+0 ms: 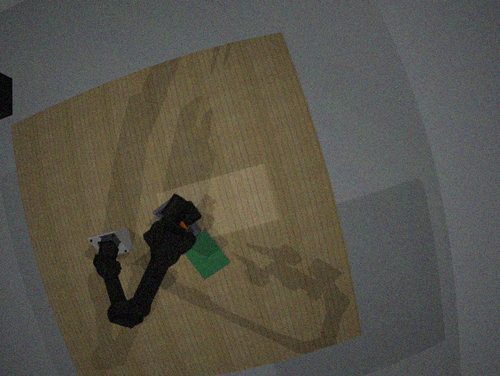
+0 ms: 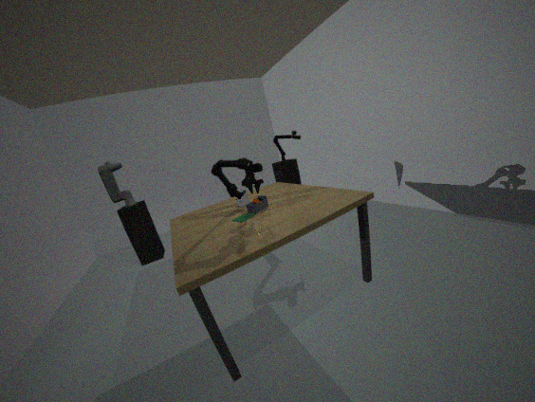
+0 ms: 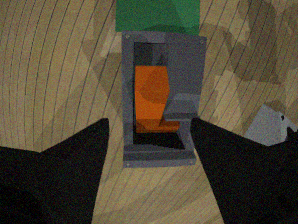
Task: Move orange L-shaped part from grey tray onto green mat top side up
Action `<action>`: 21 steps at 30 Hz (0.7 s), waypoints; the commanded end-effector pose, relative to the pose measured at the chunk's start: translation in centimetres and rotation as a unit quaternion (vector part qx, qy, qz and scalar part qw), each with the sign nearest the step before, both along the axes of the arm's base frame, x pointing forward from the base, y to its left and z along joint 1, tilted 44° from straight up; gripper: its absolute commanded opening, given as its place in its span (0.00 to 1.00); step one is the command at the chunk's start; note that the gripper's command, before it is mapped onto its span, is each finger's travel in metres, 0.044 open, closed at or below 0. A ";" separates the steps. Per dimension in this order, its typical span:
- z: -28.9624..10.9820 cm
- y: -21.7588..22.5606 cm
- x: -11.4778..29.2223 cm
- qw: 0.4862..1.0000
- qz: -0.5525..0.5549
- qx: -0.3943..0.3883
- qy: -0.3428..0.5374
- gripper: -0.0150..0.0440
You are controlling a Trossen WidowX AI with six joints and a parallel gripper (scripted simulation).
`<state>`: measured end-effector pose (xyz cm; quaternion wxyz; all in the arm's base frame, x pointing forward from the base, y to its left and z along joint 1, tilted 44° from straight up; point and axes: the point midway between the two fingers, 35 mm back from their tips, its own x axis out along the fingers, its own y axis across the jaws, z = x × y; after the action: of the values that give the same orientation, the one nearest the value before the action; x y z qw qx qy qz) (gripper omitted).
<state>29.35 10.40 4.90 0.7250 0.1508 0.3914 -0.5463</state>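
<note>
The grey tray [image 1: 194,229] [image 2: 258,207] [image 3: 128,90] stands on the table with the orange part [image 1: 183,225] [image 2: 256,200] [image 3: 151,90] in its pocket. The part looks tipped: its L-shaped end is at the near side in the wrist view, and its straight end, toward the mat, looks raised. Dark pocket shows past both ends. My gripper [image 2: 256,189] [image 3: 151,124] is open and empty above the tray, its fingertips on either side of the L-shaped end. The arm hides much of the tray in the top view. The green mat [image 1: 207,262] [image 2: 242,218] [image 3: 157,14] adjoins the tray's far end.
The arm's light grey base plate [image 1: 124,240] [image 3: 262,127] stands beside the tray. Two other arms stand on black pedestals [image 2: 141,232] [image 2: 286,171] beyond the wooden table [image 1: 248,133] [image 2: 308,204]. Shadows of the arms cross the tabletop.
</note>
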 end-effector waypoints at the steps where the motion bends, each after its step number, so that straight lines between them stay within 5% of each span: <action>1: -1.2 -1.5 -0.1 1.000 -0.003 -0.005 0.004 0.73; 21: -3.1 -3.2 0.2 1.000 -0.003 -0.005 0.004 0.73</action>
<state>29.72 7.82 2.34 0.7234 0.1516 0.3898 -0.5493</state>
